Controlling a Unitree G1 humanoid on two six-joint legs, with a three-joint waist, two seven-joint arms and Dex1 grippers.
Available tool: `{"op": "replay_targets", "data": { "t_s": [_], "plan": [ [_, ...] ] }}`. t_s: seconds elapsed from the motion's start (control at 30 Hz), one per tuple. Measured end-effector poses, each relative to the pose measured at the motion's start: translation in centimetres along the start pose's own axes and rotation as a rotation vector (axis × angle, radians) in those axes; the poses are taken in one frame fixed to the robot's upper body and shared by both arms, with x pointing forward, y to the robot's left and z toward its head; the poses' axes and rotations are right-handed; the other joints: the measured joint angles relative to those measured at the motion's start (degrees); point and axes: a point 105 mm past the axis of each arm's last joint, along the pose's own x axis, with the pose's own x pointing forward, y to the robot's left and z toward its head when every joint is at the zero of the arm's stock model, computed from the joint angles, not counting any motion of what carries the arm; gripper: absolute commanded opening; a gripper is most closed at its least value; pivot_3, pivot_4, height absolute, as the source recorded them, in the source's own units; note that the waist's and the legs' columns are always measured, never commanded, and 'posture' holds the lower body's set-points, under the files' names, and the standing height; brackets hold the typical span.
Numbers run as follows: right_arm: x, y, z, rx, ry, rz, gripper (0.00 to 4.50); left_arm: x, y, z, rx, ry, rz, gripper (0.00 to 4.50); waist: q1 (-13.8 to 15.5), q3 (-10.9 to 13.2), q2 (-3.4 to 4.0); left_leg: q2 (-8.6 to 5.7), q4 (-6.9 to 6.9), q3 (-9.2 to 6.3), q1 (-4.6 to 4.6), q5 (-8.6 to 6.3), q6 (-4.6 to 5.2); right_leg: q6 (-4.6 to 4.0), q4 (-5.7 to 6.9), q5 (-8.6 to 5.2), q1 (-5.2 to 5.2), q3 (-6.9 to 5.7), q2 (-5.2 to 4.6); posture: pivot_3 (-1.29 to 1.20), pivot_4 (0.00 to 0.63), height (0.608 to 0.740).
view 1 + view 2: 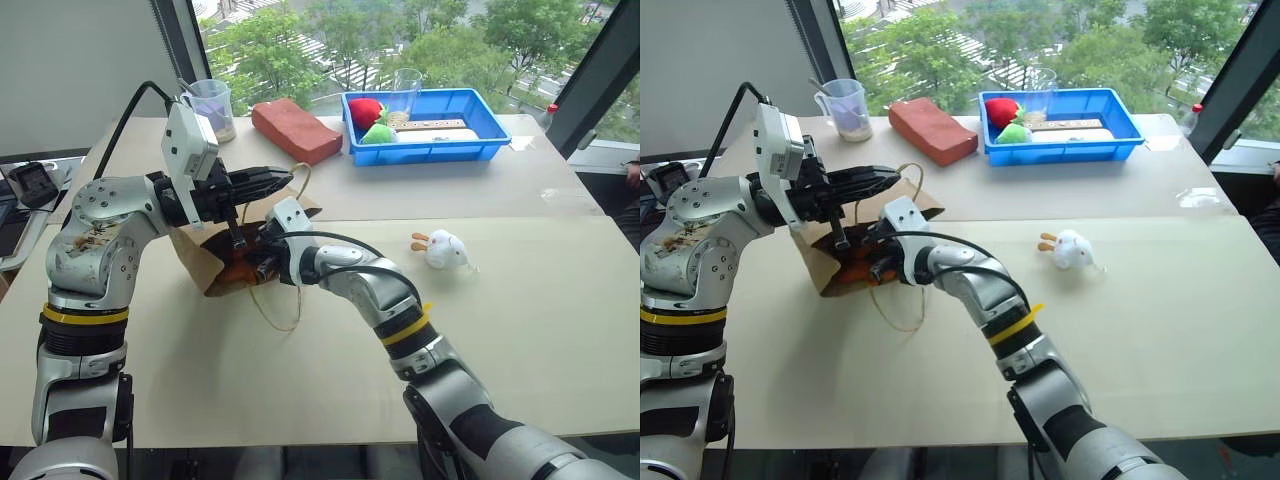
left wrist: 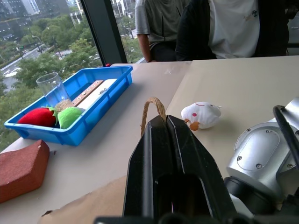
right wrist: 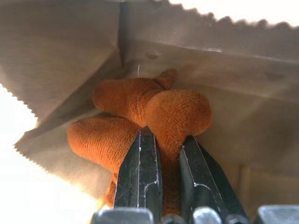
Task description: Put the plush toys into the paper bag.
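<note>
The reddish-brown plush toy (image 3: 154, 116) was inside the paper bag (image 1: 205, 262), my right jaws (image 3: 161, 149) clamped on it and my left jaws (image 2: 166, 140) clenched on the bag's handle; next, I judged, release it and fetch the white bunny (image 1: 444, 249).

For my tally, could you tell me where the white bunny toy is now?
The white bunny toy lies on the table, right of the paper bag.

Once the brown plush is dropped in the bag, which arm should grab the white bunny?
Probably the right. Its gripper only has to release the brown plush, and the white bunny lies on its side. The left gripper is shut on the paper bag's handle.
</note>
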Motion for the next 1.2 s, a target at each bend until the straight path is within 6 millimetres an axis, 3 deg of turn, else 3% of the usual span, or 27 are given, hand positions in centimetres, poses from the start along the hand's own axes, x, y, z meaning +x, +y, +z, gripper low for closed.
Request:
{"op": "replay_targets", "data": {
  "t_s": [0.17, 0.4, 0.53, 0.6, 0.63, 0.73, 0.97, 1.2],
  "plan": [
    [-0.5, -1.2, 1.1, -0.003, -0.074, -0.049, 0.01, 0.0, -0.1, 0.1, -0.016, -0.002, -0.003, 0.0, -0.3, 0.0, 0.0, 0.01, -0.03, 0.0, 0.0, 0.0, 0.0, 0.0, 0.05, 0.0, -0.07, 0.0, 0.01, 0.0, 0.15, 0.74],
    [-2.7, -0.7, 4.0, -0.096, -0.191, -0.032, 0.01, -0.4, 0.1, -0.2, -0.054, 0.004, 0.018, 0.0, -0.2, 0.0, 0.01, 0.01, -0.04, 0.0, 0.0, 0.0, 0.0, 0.0, 0.08, 0.0, -0.11, 0.0, 0.01, 0.0, 0.15, 0.74],
    [-2.7, -1.2, 2.9, -0.13, -0.136, -0.041, 0.01, 0.0, -0.1, 0.0, -0.097, -0.011, 0.008, 0.0, -0.2, 0.0, 0.01, 0.01, -0.02, 0.01, 0.0, 0.0, 0.0, 0.0, 0.07, 0.0, -0.08, 0.0, 0.01, 0.0, 0.15, 0.74],
    [-2.3, -1.2, 1.4, -0.13, -0.066, -0.027, 0.01, 0.1, -0.1, 0.1, -0.101, -0.014, 0.009, 0.0, -0.2, 0.0, 0.01, 0.01, -0.02, 0.01, 0.0, 0.0, 0.0, -0.01, 0.07, 0.0, -0.09, 0.0, 0.01, 0.0, 0.15, 0.74],
    [-2.1, -1.1, 0.6, -0.126, -0.036, -0.017, 1.06, 0.1, -0.1, 0.2, -0.101, -0.015, 0.009, 0.0, -0.3, 0.0, 0.01, 0.01, -0.03, 0.01, 0.0, 0.0, 0.0, -0.01, 0.08, 0.0, -0.11, 0.0, 0.02, 0.0, 0.15, 0.74],
    [-2.0, -0.7, -0.6, -0.105, 0.001, 0.02, 2.06, 0.1, -0.1, 0.2, -0.1, -0.015, 0.009, 0.0, -0.2, 0.0, 0.01, 0.01, -0.04, 0.01, -0.01, 0.0, 0.0, -0.01, 0.08, 0.0, -0.12, 0.0, 0.01, 0.0, 0.15, 0.74],
    [-4.0, -0.1, 0.0, -0.156, -0.006, 0.098, 4.48, 0.0, 0.2, 0.1, -0.071, -0.003, 0.027, 0.0, 0.0, 0.0, 0.01, 0.0, -0.03, 0.01, -0.01, 0.0, 0.0, -0.01, 0.03, 0.0, -0.08, 0.0, 0.01, 0.0, 0.15, 0.74],
    [-6.7, 0.2, 1.6, -0.234, -0.018, 0.107, 4.48, 0.0, 0.6, -0.4, -0.052, 0.01, 0.047, 0.0, -0.1, 0.0, 0.0, 0.01, -0.03, 0.01, -0.01, 0.0, 0.0, -0.01, 0.01, 0.0, -0.1, 0.0, 0.01, 0.0, 0.15, 0.74]
  ]
}}
